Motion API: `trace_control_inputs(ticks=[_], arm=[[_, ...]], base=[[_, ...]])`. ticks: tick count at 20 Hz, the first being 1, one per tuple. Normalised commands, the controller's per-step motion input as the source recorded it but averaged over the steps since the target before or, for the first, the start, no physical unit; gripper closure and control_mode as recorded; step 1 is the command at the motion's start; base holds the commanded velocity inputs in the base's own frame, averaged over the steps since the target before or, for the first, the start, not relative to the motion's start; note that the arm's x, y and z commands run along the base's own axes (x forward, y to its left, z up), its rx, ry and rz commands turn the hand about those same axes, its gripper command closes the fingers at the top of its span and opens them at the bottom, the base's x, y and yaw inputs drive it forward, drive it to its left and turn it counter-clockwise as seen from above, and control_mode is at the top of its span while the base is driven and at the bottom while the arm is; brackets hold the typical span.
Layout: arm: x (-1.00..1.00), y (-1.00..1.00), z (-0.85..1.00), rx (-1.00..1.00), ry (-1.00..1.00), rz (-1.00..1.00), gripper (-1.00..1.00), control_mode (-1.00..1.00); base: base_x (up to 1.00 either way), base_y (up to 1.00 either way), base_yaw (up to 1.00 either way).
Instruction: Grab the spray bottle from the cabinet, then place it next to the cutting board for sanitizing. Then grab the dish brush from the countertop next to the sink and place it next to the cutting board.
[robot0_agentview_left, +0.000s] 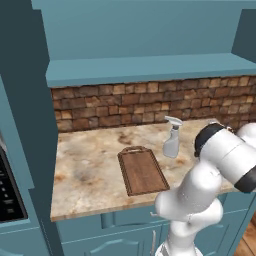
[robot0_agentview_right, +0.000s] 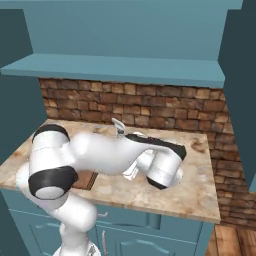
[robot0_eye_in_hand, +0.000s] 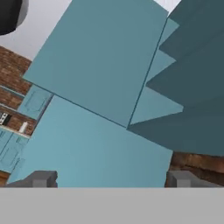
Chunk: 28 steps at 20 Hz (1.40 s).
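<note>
In the left base view, a marbled beige-and-brown surface (robot0_agentview_left: 95, 165) runs below a red-brown brick wall (robot0_agentview_left: 125, 107), with a teal shelf (robot0_agentview_left: 150, 70) of the cabinet overhead and teal arched-panel lower cabinets (robot0_agentview_left: 115, 235) beneath. The cutting board (robot0_agentview_left: 142, 171) lies flat near the middle of the surface, its long axis running from the front edge toward the brick wall and its loop handle at the wall end. The spray bottle (robot0_agentview_left: 172, 138) stands upright just beside the cutting board, off its right far corner, with its trigger nozzle pointing left. The white arm rises from the lower right, its elbow bent in front of the surface to the right of the cutting board.

In the right base view, the same surface meets the brick wall, with wooden floor (robot0_agentview_right: 235, 240) showing at the lower right. The arm folds low across the surface, covering most of the cutting board; only a dark corner shows below the forearm. The nozzle of the spray bottle peeks above the forearm.

In the hand view, the camera looks up at flat teal cabinet panels (robot0_eye_in_hand: 105, 70), brick wall at its edges. The hand (robot0_eye_in_hand: 113, 179) has its fingertips (robot0_eye_in_hand: 41, 178) spread wide apart with nothing between them.
</note>
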Motion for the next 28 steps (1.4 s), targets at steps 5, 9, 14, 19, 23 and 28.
trace_control_inputs(ticks=[5,9,14,19,23,28], arm=[[-0.88,0.24,0.95,0.00,-0.02,-0.18,-1.00,-1.00],[-0.21,0.26,0.74,-0.09,0.28,-0.27,-1.00,-1.00],[-0.18,0.16,0.52,-0.10,0.38,-0.39,-1.00,-1.00],[0.03,0.45,0.04,-0.17,0.47,-0.41,-1.00,-1.00],[0.00,0.10,0.05,-0.19,0.50,-0.28,-1.00,-1.00],[0.09,0.19,0.05,-0.29,0.40,-0.47,-1.00,-1.00]], base=[[0.00,0.00,0.00],[0.00,0.00,0.00],[0.00,0.00,0.00],[0.00,0.00,0.00],[0.00,0.00,0.00],[0.00,0.00,0.00]])
